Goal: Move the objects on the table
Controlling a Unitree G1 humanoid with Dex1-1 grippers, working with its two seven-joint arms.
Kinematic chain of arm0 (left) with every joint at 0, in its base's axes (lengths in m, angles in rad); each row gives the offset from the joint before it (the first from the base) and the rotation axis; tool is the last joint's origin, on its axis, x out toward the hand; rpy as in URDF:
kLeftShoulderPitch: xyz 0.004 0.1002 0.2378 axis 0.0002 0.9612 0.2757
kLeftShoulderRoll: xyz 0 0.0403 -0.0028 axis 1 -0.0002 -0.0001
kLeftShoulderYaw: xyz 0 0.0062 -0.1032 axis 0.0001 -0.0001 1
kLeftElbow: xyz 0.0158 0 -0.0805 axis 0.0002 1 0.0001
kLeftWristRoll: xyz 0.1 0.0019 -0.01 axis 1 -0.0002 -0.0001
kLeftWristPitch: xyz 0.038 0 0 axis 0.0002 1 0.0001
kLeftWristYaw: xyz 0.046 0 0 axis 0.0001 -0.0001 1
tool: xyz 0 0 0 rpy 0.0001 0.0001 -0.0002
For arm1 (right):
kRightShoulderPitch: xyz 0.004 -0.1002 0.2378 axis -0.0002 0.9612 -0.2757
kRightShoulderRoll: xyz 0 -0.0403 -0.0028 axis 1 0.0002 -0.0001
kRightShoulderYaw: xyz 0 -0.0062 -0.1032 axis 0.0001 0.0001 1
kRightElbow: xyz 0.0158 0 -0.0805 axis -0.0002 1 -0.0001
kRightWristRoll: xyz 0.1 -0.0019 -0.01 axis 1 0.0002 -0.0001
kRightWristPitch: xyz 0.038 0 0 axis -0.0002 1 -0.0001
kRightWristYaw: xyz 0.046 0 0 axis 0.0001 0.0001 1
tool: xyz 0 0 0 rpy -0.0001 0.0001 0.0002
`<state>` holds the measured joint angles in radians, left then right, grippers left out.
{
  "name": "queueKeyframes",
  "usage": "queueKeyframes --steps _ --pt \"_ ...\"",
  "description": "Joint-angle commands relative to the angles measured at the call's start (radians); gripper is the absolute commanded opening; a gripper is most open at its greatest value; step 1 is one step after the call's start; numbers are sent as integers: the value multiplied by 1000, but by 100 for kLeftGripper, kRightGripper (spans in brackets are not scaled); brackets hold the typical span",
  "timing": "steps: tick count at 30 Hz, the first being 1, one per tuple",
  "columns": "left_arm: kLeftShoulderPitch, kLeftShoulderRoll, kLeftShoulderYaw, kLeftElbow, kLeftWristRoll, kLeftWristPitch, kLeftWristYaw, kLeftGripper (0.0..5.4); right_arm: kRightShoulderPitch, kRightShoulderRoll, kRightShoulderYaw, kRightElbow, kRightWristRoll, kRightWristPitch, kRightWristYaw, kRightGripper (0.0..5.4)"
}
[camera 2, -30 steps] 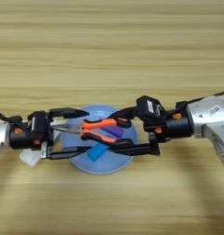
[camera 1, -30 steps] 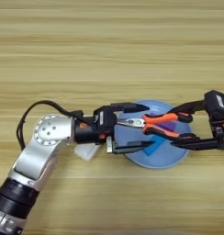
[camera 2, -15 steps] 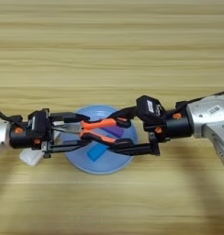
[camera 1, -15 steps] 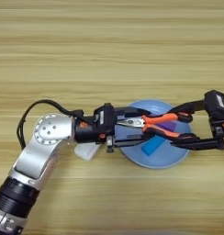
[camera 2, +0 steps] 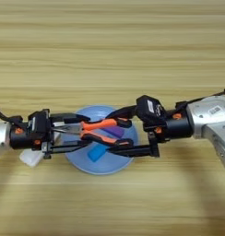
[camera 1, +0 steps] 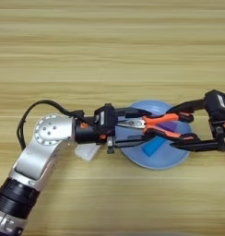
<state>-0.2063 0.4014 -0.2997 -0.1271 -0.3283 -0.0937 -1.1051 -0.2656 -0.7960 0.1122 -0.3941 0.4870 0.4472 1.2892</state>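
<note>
- The wooden table (camera 1: 109, 50) carries a round blue plate (camera 2: 103, 163).
- Needle-nose pliers (camera 2: 103, 130) are held over it, above a blue block (camera 2: 97, 153).
- Left gripper (camera 1: 133, 124) has closed partway, fingers gripping the nose.
- Right gripper (camera 2: 118, 138) brackets the handles, open; only the left grasps.

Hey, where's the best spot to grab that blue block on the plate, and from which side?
Grip the blue block across its short sides, coming from above: it lies flat on the plate, and the pliers and both sets of jaws crowd its far side.
</note>
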Motion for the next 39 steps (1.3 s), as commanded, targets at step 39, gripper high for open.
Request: queueKeyframes --steps 39 --pt "195 136 -104 166 140 -50 -92 227 -201 145 -143 82 156 2 -244 540"
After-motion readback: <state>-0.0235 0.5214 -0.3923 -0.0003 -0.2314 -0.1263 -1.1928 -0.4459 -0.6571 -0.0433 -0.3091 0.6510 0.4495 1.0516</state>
